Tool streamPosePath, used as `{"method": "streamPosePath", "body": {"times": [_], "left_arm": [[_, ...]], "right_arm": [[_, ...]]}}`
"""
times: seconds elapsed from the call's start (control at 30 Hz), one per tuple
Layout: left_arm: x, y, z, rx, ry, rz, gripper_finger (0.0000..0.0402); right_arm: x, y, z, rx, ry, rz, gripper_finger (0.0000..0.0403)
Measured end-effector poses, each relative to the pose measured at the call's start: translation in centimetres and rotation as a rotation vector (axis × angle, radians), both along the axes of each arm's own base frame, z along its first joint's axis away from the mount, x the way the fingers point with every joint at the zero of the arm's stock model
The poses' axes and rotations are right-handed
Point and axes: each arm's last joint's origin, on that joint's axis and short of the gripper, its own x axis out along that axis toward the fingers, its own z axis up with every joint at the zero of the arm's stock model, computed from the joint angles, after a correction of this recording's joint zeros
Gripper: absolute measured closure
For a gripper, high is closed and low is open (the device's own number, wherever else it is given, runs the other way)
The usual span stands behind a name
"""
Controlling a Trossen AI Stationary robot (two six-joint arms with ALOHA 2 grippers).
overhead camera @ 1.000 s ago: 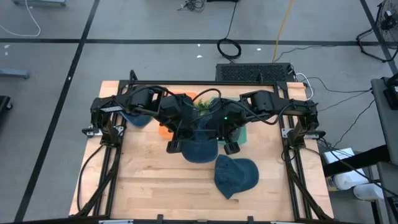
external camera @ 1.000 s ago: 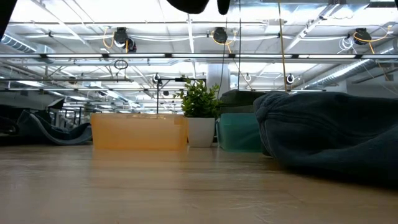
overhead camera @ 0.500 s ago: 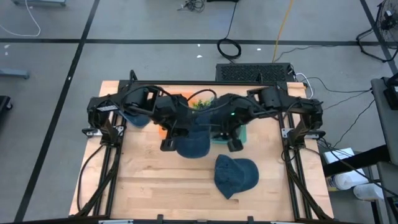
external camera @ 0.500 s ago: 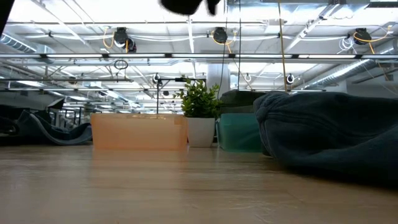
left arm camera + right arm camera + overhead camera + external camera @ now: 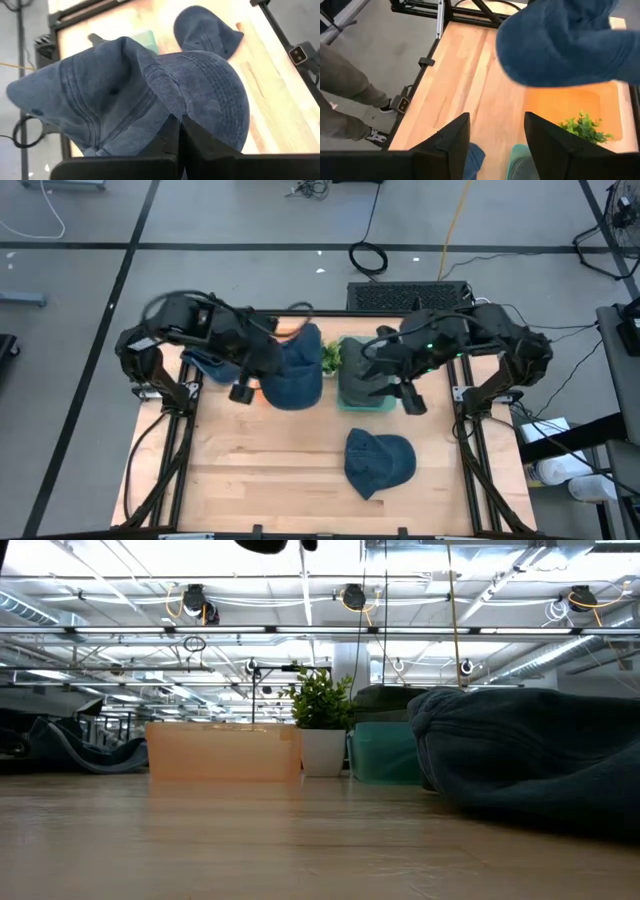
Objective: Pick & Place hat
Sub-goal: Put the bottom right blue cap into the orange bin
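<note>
My left gripper (image 5: 248, 388) (image 5: 180, 134) is shut on a blue hat (image 5: 293, 370) (image 5: 150, 90) that hangs in the air over the orange bin (image 5: 262, 388) at the table's far side. The right wrist view shows this hat (image 5: 570, 45) above that bin (image 5: 570, 107). My right gripper (image 5: 408, 398) (image 5: 495, 145) is open with nothing between its fingers, near the teal bin (image 5: 365, 390). A second blue hat (image 5: 380, 462) (image 5: 530, 760) lies on the table toward the near right. My left gripper pinches a fold of the hat (image 5: 172, 110) between its two fingers, where the stitched brim meets the crown. The fingers slant downward. The hat is lifted clear of the table, and its crown and brim spread out ahead of the fingers.
A potted plant (image 5: 330, 358) (image 5: 322, 710) stands between the orange bin (image 5: 225, 752) and the teal bin (image 5: 385, 755), which holds a dark grey hat (image 5: 360, 375). Another blue hat (image 5: 205, 365) lies under the left arm. A person's legs (image 5: 345, 85) stand beside the table.
Both grippers were at the blue hat over the table's middle. My right gripper has come away from it and drawn back toward the right and far side. My left gripper has carried the hat up and toward the far left, over the orange bin.
</note>
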Motion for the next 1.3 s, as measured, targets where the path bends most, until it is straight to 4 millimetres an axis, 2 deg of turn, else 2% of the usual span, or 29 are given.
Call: {"method": "streamPosePath", "body": {"times": [0.13,0.23,0.37,0.63,0.83,1.03,1.3], "left_arm": [[-2.0,0.8,1.2,0.035,-0.052,-0.008,0.0400],[-2.9,1.3,1.7,0.126,-0.075,-0.041,0.0400],[-2.9,2.6,1.5,0.228,-0.055,-0.092,0.0400],[-1.6,7.1,-1.9,0.207,0.100,-0.089,0.0400],[-2.4,9.6,-4.3,0.152,0.143,-0.110,0.0400],[-3.8,11.0,-6.0,0.157,0.051,-0.116,0.0400],[-4.4,11.9,-9.8,0.067,0.110,-0.172,0.0400]], "right_arm": [[-0.8,-0.1,0.5,0.004,-0.021,0.001,0.0229],[-1.1,-0.1,0.7,0.003,-0.028,-0.001,0.0232],[-1.0,-0.1,0.6,0.001,-0.024,0.000,0.0233],[-0.5,-0.1,0.0,0.024,0.009,-0.024,0.0234],[-0.1,0.0,-0.9,0.019,0.046,-0.025,0.0235],[0.5,0.0,-2.1,0.004,0.091,-0.023,0.0234],[1.0,-0.1,-3.3,-0.024,0.130,-0.007,0.0233]]}}
